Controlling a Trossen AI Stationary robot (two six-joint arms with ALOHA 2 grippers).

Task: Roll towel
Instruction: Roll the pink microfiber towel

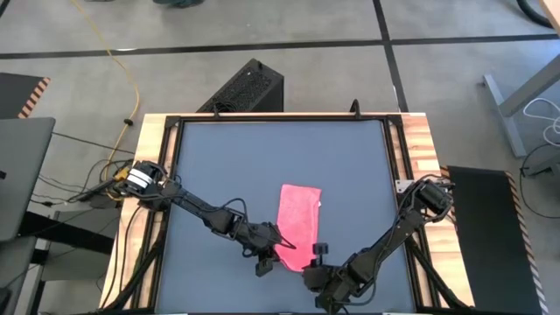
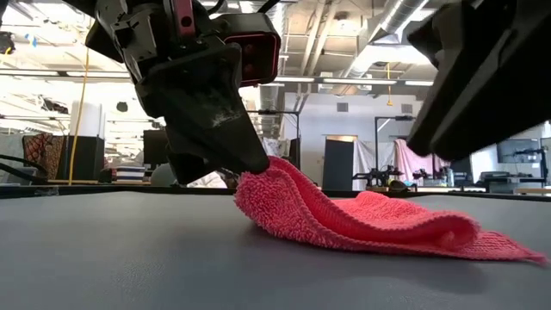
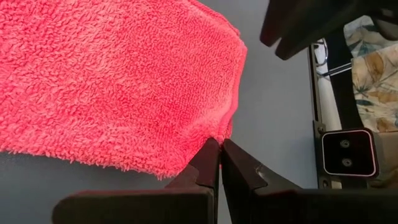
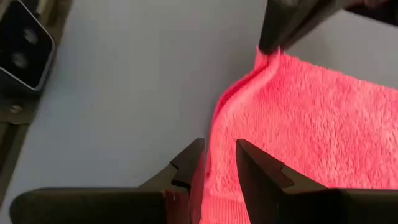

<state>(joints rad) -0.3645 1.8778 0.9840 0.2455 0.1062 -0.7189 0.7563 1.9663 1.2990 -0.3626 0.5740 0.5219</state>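
Left gripper: nearest the low camera, we have the left gripper (image 2: 245, 164) with its fingers pressed together on a near corner of the towel (image 2: 362, 220), lifting that corner just off the table (image 2: 129, 258). Our left wrist view confirms the pinch at the hem, fingertips (image 3: 219, 155) closed with pink cloth between them.

Right gripper: we hold the right gripper (image 4: 217, 158) at the same near edge of the towel (image 4: 311, 124), beside the left one. Its fingers stand partly spread with the hem running between them; it is not yet gripping the edge.

Towel position: from above, the towel (image 1: 298, 224) lies on the near half of the table (image 1: 262, 157), a little right of centre, as a long narrow strip running away from us, its near end between the left gripper (image 1: 278, 248) and the right gripper (image 1: 313, 262).

Done so far: we judge that the cloth is already folded lengthwise into a strip, since a doubled layer shows along its edge in the low view, and both grippers are set at the end where a roll would start.

Left to do: no coil shows yet. We reckon nearly the whole roll remains: turning the lifted end over and winding it along the strip to the far end.
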